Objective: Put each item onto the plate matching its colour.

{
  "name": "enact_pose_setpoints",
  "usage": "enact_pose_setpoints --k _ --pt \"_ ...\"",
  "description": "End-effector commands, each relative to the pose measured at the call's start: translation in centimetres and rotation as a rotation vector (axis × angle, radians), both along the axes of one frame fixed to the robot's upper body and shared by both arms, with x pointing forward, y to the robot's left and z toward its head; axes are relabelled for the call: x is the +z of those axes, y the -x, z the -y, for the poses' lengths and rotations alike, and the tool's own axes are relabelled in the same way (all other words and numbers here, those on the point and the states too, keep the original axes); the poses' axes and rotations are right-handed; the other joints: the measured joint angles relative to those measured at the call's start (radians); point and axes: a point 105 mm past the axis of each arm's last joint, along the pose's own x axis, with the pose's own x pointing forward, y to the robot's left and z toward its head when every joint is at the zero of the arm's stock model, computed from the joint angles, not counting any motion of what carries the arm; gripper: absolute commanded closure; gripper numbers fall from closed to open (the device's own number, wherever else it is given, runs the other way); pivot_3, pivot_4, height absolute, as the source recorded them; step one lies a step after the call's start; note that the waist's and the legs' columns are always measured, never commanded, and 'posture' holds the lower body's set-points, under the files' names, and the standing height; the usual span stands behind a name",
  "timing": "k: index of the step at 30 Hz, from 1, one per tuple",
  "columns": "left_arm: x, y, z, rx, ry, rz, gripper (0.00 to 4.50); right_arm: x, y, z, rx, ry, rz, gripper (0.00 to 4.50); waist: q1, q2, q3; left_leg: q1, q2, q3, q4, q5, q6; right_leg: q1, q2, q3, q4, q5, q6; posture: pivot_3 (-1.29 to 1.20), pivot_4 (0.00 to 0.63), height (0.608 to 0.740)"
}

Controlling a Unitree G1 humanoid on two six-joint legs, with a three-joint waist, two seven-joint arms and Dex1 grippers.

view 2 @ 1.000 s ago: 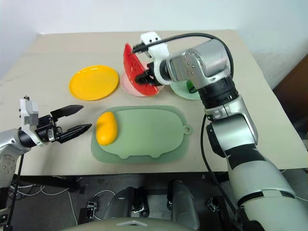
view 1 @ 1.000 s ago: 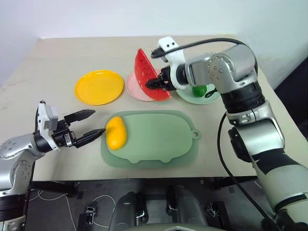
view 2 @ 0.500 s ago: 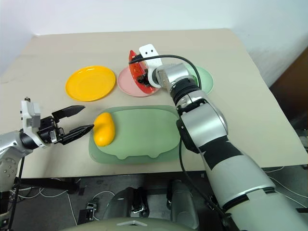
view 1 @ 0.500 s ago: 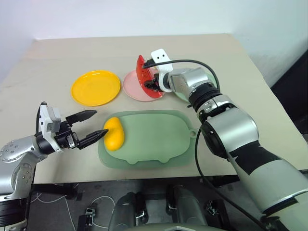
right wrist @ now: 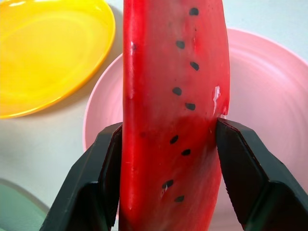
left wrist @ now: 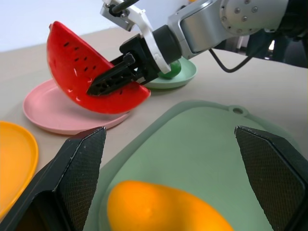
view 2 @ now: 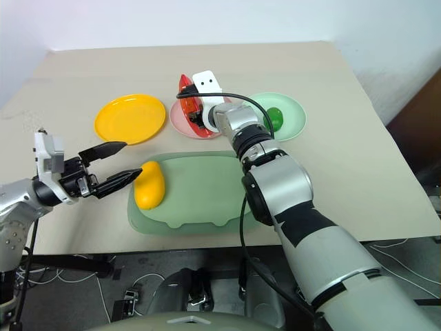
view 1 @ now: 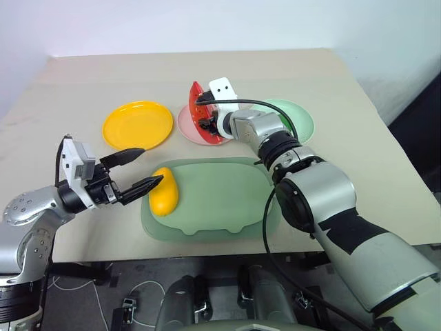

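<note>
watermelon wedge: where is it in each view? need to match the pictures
Left eye: watermelon wedge on the pink plate, centre top.
Right eye: wedge, centre top.
Left wrist: wedge, upper left, right pincer at it.
Right wrist: wedge, centre, between the fingers.
Shared landmark: pink plate.

The lime (view 2: pixel 273 117) (behind the arm) is half hidden.

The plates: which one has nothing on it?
The yellow plate is bare. The pink plate has the watermelon wedge on it, and the mint green plate holds the lime.
</note>
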Motion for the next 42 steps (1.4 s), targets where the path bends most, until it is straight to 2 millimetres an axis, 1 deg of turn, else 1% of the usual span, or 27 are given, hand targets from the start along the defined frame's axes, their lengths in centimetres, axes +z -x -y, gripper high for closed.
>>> enact_pose_setpoints --k 1,2,3,6,8,12,15,18,20,22,25,27,29,33,37,39,42 --pt "1.1 0.2 1.1 -0.024 0.01 0.039 0.0 2.3 -0.1 -1.2 0.018 -0.014 0.085 0.67 0.0 0.0 0.0 0.0 0.0 0.0 0.0 0.0 0.0 0.0 0.0 0.0 0.0 0.0 0.0 0.0 0.15 0.696" --pt "1.1 0.2 1.3 -0.025 0.012 0.039 0.0 2.3 0.0 -1.3 0.02 -0.013 0.087 0.25 0.0 0.0 0.0 0.0 0.0 0.0 0.001 0.0 0.0 0.0 0.0 0.0 0.001 0.0 0.0 0.0 0.15 0.696" --pt "1.1 0.2 1.5 -0.026 0.013 0.039 0.0 2.2 0.0 -1.3 0.021 -0.012 0.088 0.05 0.0 0.0 0.0 0.0 0.0 0.0 0.001 0.0 0.0 0.0 0.0 0.0 0.002 0.0 0.0 0.0 0.15 0.696" --pt "1.3 0.2 1.6 -0.022 0.015 0.038 0.0 2.3 -0.1 -1.4 0.014 -0.007 0.104 0.05 0.0 0.0 0.0 0.001 0.0 0.0 0.001 0.0 0.0 -0.001 -0.001 0.001 0.005 0.0 0.0 0.0 0.15 0.696" --pt "1.5 0.2 1.4 -0.014 0.016 0.036 0.0 2.8 -0.1 -1.6 0.028 -0.013 0.119 0.05 0.0 0.0 0.0 0.001 0.0 0.0 0.002 0.0 0.0 -0.001 -0.001 0.001 0.005 0.0 0.0 0.0 0.15 0.696" --pt "1.6 0.3 0.9 0.004 0.014 0.031 0.0 4.1 0.1 -1.9 0.063 -0.026 0.138 0.05 0.0 0.0 0.0 0.001 0.0 0.0 0.002 0.0 0.0 -0.001 -0.001 0.001 0.006 0.0 0.0 0.0 0.15 0.696" --pt "1.6 0.2 0.0 0.038 0.012 0.035 0.0 5.3 0.2 -1.7 0.103 -0.079 0.127 0.05 0.0 0.0 0.0 0.001 0.0 0.0 0.002 0.0 0.0 -0.001 -0.001 0.001 0.006 0.0 0.0 0.0 0.15 0.696" --pt "1.3 0.5 -0.7 0.052 0.016 0.031 0.0 6.5 0.4 -1.0 0.174 -0.121 0.114 0.05 0.002 0.0 0.0 0.001 0.0 0.0 0.002 0.0 0.0 -0.001 -0.001 0.001 0.006 0.0 0.0 0.0 0.15 0.696" --pt "0.9 0.8 -0.9 0.047 0.013 0.019 0.0 7.0 0.8 -0.8 0.237 -0.136 0.117 0.05 0.003 0.0 0.0 0.001 -0.001 -0.001 0.003 0.0 0.0 0.0 -0.001 0.001 0.006 0.0 0.0 0.0 0.15 0.696" --pt "0.4 0.9 -1.1 0.048 0.003 0.011 0.0 7.1 1.2 -0.6 0.284 -0.145 0.107 0.05 0.001 0.0 0.0 0.001 -0.001 -0.001 0.003 0.0 0.0 0.0 -0.001 0.001 0.006 0.0 0.0 0.0 0.15 0.696" --pt "-0.1 0.8 -1.7 0.065 0.0 0.015 0.0 7.1 1.8 0.2 0.337 -0.16 0.106 0.05 0.002 -0.001 0.0 0.002 -0.001 -0.001 0.003 0.0 0.0 0.0 -0.001 0.001 0.007 0.0 0.0 0.0 0.15 0.696" --pt "-0.3 0.7 -1.8 0.067 0.005 0.018 0.0 7.1 2.7 1.0 0.367 -0.179 0.122 0.05 0.005 -0.001 -0.001 0.002 -0.001 -0.001 0.003 0.0 0.0 0.0 -0.001 0.001 0.007 0.0 0.0 0.0 0.15 0.696" --pt "-0.6 0.7 -1.9 0.072 0.006 0.021 0.0 6.9 4.2 2.0 0.398 -0.189 0.151 0.05 0.007 -0.001 -0.001 0.001 -0.001 -0.002 0.003 0.0 0.0 0.001 -0.002 0.001 0.006 0.0 0.0 0.0 0.15 0.696" --pt "-0.8 0.3 -2.7 0.125 0.012 0.043 0.0 6.4 8.6 3.9 0.467 -0.205 0.189 0.05 0.009 -0.001 -0.001 0.001 -0.001 -0.004 0.004 0.0 0.0 0.0 -0.003 0.0 0.006 0.0 0.0 0.0 0.15 0.696" --pt "-0.6 0.3 -3.1 0.148 0.058 0.05 0.0 5.9 12.8 4.9 0.55 -0.195 0.214 0.05 0.005 -0.001 -0.001 0.001 -0.001 -0.004 0.004 0.0 0.0 0.0 -0.002 0.0 0.006 -0.001 -0.001 0.0 0.15 0.696" --pt "-0.7 0.4 -3.1 0.162 0.077 0.033 0.0 5.4 13.6 5.3 0.552 -0.171 0.215 0.05 0.004 -0.001 -0.001 0.002 -0.001 -0.004 0.003 0.0 -0.001 0.0 -0.002 0.0 0.006 -0.001 -0.002 0.0 0.15 0.696" --pt "-0.8 -0.1 -3.1 0.218 0.098 0.009 0.0 4.7 13.5 6.1 0.508 -0.147 0.198 0.05 0.007 -0.002 -0.001 0.002 -0.001 -0.004 0.003 0.0 -0.001 0.001 -0.002 0.0 0.006 -0.001 -0.002 0.0 0.15 0.696"
